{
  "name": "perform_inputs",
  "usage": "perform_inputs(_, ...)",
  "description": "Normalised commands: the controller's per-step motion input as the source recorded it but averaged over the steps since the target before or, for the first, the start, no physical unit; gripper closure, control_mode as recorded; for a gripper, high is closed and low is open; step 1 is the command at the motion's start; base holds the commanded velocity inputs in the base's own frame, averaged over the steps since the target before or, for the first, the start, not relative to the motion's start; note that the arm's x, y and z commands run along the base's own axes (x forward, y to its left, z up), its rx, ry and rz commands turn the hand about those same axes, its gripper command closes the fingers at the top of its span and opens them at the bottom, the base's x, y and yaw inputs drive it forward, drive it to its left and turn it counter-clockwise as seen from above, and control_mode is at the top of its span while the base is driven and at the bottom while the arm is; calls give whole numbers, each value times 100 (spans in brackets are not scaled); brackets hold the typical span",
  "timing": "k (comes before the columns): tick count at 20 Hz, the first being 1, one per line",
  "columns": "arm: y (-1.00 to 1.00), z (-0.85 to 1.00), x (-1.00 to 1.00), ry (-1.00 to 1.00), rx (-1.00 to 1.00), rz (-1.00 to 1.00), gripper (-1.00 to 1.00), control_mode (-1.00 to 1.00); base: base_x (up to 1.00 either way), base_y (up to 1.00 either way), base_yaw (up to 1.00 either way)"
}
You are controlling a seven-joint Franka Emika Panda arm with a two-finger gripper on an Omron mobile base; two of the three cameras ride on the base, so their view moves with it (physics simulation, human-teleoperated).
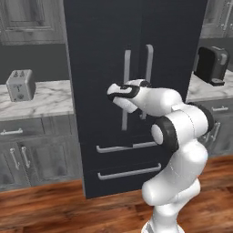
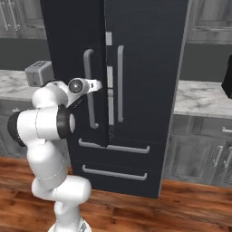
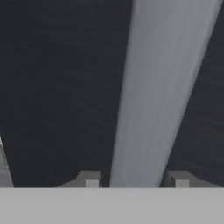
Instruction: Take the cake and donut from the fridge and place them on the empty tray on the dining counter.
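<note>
Kitchen: black fridge, marble counters, toaster, grey cabinets.

hidden: your arm covers the left handle middle | cut off: fridge top, coffee machine at right edge

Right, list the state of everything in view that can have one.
fridge: left door slightly ajar, right door and both drawers shut.
left door handle: between the fingertips, contact unclear.
gripper: jaws either side of the handle, grip not confirmed.
toaster: slots empty.
lower cabinets: doors shut.
</note>
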Motion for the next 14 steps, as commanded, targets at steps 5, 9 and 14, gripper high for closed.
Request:
perform_inputs(5, 100, 24, -100, 6, -8, 0, 100, -100, 0, 0, 0)
perform_inputs(9, 100, 40, -100, 19, 0, 0, 100, -100, 0, 0, 0)
perform_inputs(14, 66, 71, -100, 20, 2, -2, 100, -100, 0, 0, 0)
